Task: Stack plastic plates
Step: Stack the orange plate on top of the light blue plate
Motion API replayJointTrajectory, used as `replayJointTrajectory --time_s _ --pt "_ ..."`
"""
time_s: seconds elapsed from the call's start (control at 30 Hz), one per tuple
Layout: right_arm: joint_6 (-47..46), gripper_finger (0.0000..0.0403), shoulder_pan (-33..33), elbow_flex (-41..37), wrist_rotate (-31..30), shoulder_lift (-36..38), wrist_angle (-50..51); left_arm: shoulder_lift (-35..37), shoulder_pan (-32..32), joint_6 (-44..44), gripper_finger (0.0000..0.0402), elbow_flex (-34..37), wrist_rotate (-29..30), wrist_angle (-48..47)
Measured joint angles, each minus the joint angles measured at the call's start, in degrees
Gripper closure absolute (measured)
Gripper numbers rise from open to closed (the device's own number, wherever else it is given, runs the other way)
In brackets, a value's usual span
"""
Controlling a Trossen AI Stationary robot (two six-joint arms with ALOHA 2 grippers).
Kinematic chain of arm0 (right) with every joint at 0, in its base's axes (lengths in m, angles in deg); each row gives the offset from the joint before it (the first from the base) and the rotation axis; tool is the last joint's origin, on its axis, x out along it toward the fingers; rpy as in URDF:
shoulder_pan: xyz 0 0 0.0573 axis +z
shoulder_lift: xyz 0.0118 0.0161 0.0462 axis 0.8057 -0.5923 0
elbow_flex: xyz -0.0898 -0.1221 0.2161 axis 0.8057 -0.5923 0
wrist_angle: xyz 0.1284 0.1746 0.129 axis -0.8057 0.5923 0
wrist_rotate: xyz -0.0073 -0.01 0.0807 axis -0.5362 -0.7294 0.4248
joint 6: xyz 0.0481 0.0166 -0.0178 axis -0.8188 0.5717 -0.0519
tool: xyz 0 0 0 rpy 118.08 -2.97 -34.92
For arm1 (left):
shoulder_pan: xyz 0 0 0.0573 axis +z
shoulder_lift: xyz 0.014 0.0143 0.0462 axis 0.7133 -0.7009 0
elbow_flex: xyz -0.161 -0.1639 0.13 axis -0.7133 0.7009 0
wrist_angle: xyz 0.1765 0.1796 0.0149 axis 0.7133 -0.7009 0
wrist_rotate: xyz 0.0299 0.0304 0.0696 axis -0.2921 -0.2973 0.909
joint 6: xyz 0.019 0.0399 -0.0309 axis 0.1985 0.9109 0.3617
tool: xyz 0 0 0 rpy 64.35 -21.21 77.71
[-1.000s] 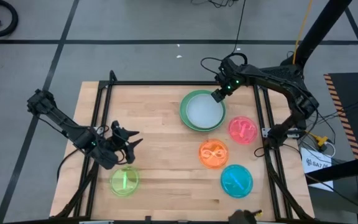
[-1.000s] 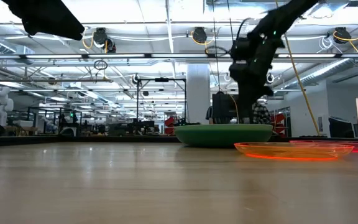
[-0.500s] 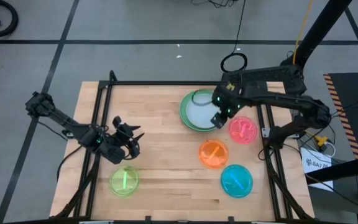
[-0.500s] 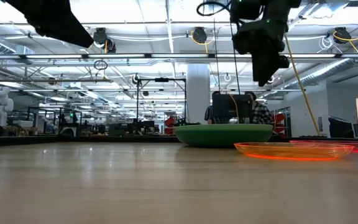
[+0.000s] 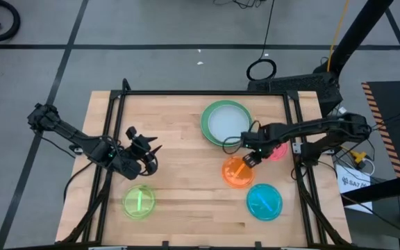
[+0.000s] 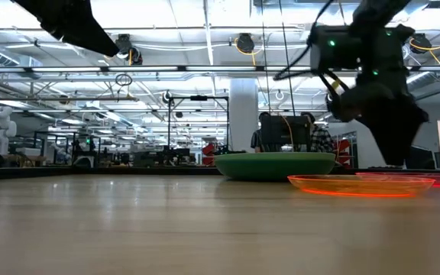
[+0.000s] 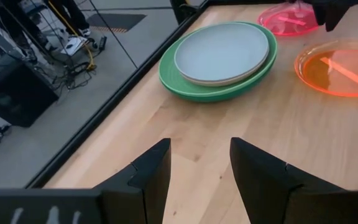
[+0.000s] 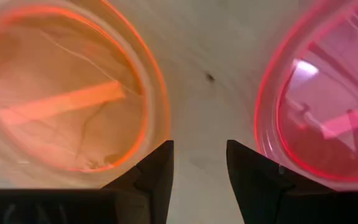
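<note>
A stack of larger plates rests at the table's far middle, a pale blue plate on top of a green one; any others in it are hidden. Smaller translucent plates lie flat on the wood: hot pink, orange, cyan and lime. My right gripper is open, low over the bare wood between the orange plate and the hot pink plate, touching neither. My left gripper is open, above the table's left part, far of the lime plate.
Black frame rails run along the table's left and right sides. Bare wood spreads between the lime plate and the orange one. In the low view the stack and the orange plate sit ahead, with a workshop room behind.
My right gripper has left the far rim of the stack, risen, swung over it toward the table's near edge, and come down between the orange and hot pink plates. My left gripper has shifted a little toward the far edge. No plate has moved.
</note>
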Motion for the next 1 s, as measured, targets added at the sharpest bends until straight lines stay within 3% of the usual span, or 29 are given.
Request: replayJointTrajectory --time_s 0.4,0.87,1.0 --pt "-8.06 0.0264 5.26 -1.11 -1.52 -0.48 -5.50 0.00 2.64 2.10 0.0229 0.00 0.40 0.65" --pt "-6.08 0.0265 6.61 -1.04 -3.07 -5.94 -11.82 0.00 2.82 1.67 0.0229 0.00 0.39 0.40" --pt "-5.86 0.0281 6.63 -1.04 -2.93 -6.01 -14.53 0.00 2.82 1.69 0.0229 0.00 0.39 0.42"
